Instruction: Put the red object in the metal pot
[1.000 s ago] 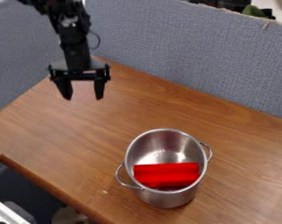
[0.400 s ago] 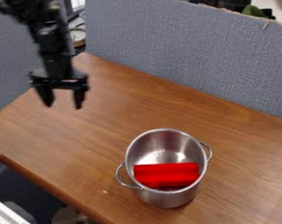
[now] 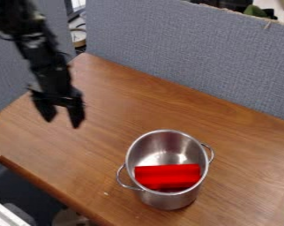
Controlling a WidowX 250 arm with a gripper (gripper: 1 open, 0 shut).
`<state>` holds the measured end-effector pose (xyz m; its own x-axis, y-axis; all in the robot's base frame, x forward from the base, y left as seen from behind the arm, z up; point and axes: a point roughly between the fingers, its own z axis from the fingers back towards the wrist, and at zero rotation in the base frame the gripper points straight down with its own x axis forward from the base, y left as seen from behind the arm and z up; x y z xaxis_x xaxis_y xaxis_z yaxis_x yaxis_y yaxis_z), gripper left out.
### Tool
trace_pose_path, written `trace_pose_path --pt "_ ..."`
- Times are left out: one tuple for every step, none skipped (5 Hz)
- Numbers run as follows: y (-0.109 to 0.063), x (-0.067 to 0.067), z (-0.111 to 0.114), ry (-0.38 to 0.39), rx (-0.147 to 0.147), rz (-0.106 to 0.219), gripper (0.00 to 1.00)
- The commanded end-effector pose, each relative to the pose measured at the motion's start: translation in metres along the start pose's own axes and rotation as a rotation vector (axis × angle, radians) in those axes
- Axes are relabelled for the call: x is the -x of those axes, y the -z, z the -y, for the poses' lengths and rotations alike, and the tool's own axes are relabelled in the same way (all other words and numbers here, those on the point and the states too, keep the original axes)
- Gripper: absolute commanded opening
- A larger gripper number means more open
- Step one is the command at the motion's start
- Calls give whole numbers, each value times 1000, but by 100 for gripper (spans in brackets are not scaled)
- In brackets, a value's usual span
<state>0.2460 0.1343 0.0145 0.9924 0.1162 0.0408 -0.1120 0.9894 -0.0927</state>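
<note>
The red object point(image 3: 168, 177): you find it lying inside the metal pot point(image 3: 166, 168), a smooth, angular, bright red block reaching nearly wall to wall. Pot: shiny round steel, straight sides, a small loop handle showing at the rim on either side, standing on the near right part of the brown wooden worktop point(image 3: 168, 110). Pincer point(image 3: 60, 112): black, pointing down, fingers spread and holding nothing, well apart from the pot at your left. Grey fabric partition point(image 3: 180, 48) backs the worktop. Nothing lies between pincer and pot.

Red object point(image 3: 168, 177) inside metal pot point(image 3: 166, 146) on wooden table point(image 3: 168, 101); empty, spread gripper point(image 3: 60, 112) well apart.
</note>
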Motion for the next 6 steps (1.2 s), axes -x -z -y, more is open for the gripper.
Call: trace_pose_path --pt "-4 -14 37 246 6 43 100" --pt "7 -16 58 394 -18 27 0" --pt "-9 3 56 164 -67 71 0" --pt "-35 25 74 20 -112 87 100" --pt "-58 28 90 -83 -122 88 0" --pt "-82 25 107 -161 -124 120 0"
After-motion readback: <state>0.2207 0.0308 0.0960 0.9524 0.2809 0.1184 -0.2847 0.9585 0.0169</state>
